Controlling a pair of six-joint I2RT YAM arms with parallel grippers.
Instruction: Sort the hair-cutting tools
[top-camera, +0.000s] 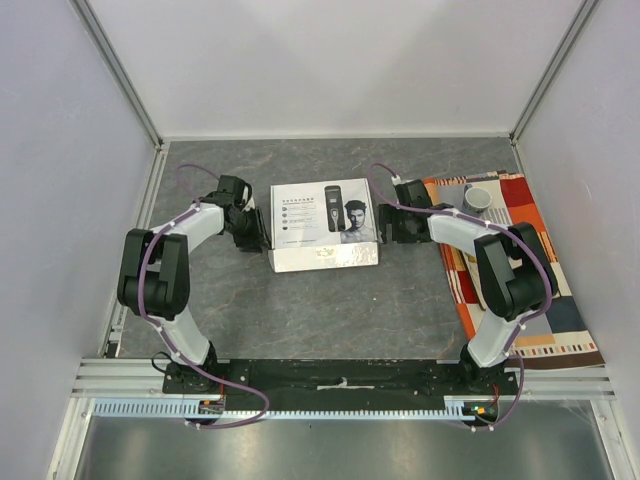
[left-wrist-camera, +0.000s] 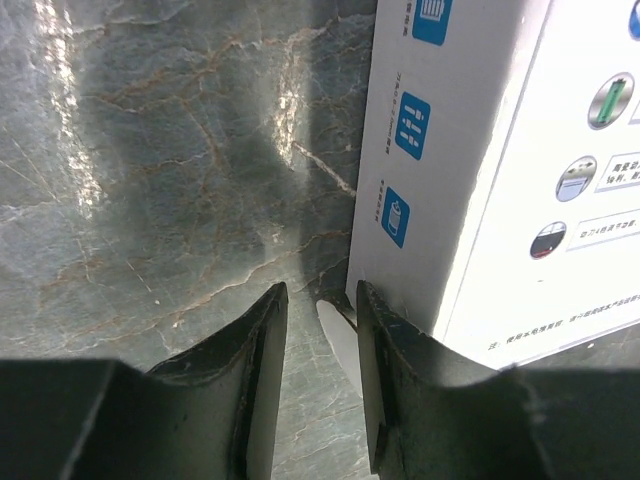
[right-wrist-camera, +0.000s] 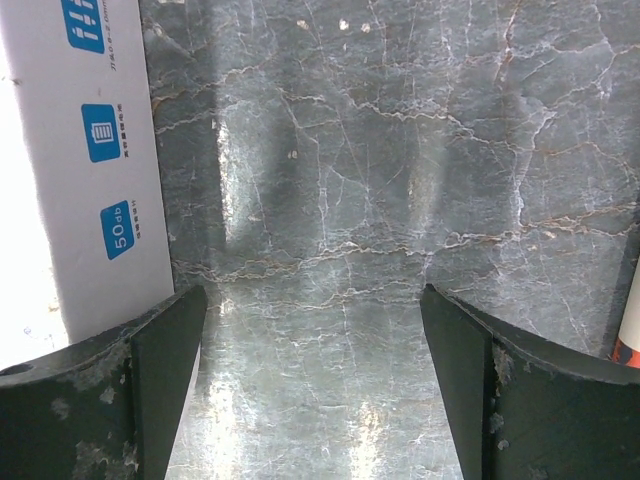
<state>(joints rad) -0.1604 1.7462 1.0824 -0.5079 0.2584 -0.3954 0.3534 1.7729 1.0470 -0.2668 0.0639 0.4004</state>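
Observation:
The hair-cutting tools are hidden; only a closed white box (top-camera: 325, 225) with a printed lid shows at the table's middle. My left gripper (top-camera: 255, 232) sits low at the box's left side. In the left wrist view its jaws (left-wrist-camera: 320, 290) stand a narrow way apart, the right finger against the box wall (left-wrist-camera: 470, 150). A small white flap (left-wrist-camera: 338, 335) of the box sticks out between them, with bare table showing beside it. My right gripper (top-camera: 392, 228) is at the box's right side, wide open (right-wrist-camera: 312, 295) over bare table, the box wall (right-wrist-camera: 90, 150) just left of its left finger.
A grey cup (top-camera: 478, 198) stands on a patterned red, orange and white cloth (top-camera: 520, 270) along the right side. The table is dark grey marble (top-camera: 330, 310). White walls enclose the back and both sides.

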